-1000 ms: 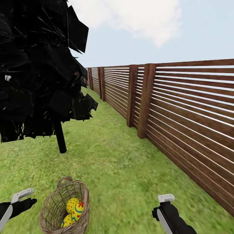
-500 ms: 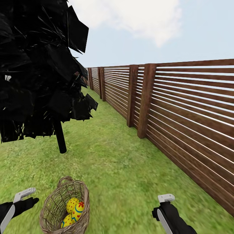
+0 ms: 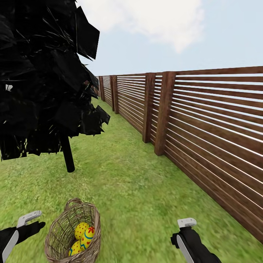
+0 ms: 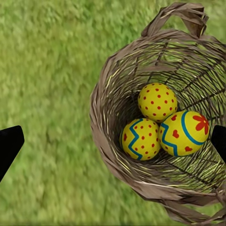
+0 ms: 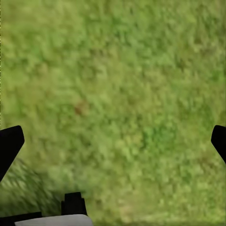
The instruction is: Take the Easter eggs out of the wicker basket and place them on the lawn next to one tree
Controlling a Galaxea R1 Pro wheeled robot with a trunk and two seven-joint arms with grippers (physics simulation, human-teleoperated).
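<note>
Three Easter eggs [image 4: 162, 122] lie clustered at the bottom of the wicker basket [image 4: 106, 117], all touching: a red-dotted one, a zigzag-banded one, and one with hearts and a teal band. Basket stands upright on the lawn [image 3: 138, 182], mouth up, loop handle on its far rim, so access is from straight above.

Left gripper [image 3: 27, 221] sits just beside the basket, on its left side in the head view, fingers spread wide and empty. In the left wrist view the eggs lie off toward one fingertip rather than centred between them (a sideways shift over the rim looks needed before descending).

Right gripper [image 3: 186, 224] hangs well apart, over bare grass, also wide and empty. Left arm is clearly the nearer.

A dark, near-black tree [image 3: 67, 157] stands beyond the basket; wooden fence [image 3: 204, 128] runs along the right.
</note>
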